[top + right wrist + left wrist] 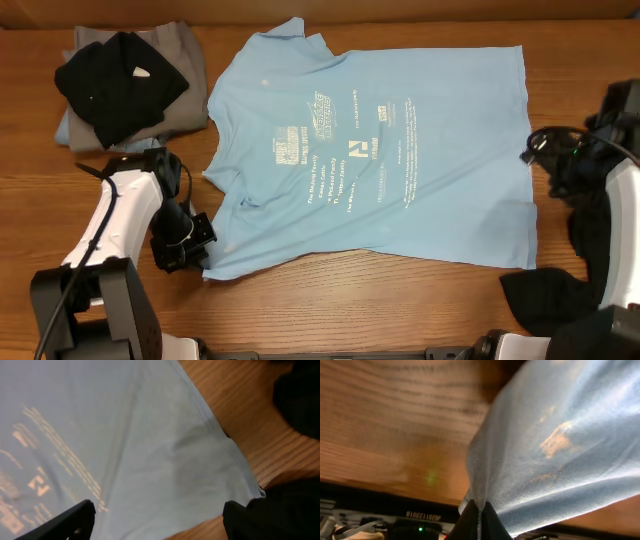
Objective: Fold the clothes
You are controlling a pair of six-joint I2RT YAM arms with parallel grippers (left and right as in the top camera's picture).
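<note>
**Figure.** Sky-blue soft-knit T-shirt [380, 150] with white lettering, spread print-up on the brown wooden table [350, 300].

- **Left end effector:** Your left end effector [479, 519] is clamped together on a corner of the T-shirt's near edge. The cloth rises from the table into its fingers, and the rest of the garment lies ahead of it and to its right.
- **Right end effector:** Your right end effector [159, 520] stands apart and holds nothing. The opposite edge of the T-shirt lies directly beneath it.
- **Risk, uneven lift:** If you lift the left corner before the right side is pinched, the cloth will likely drag and bunch instead of folding.
- **Risk, slip:** The left grip sits at the very hem, so a quick pull may slip it free.
- **Risk, snag:** A loose black cloth [545, 300] lies near the right end effector and could be caught as it closes.
- **Containers:** None in view. A black garment [120, 80] rests on a grey garment [185, 60], well beyond the left end effector.
</note>
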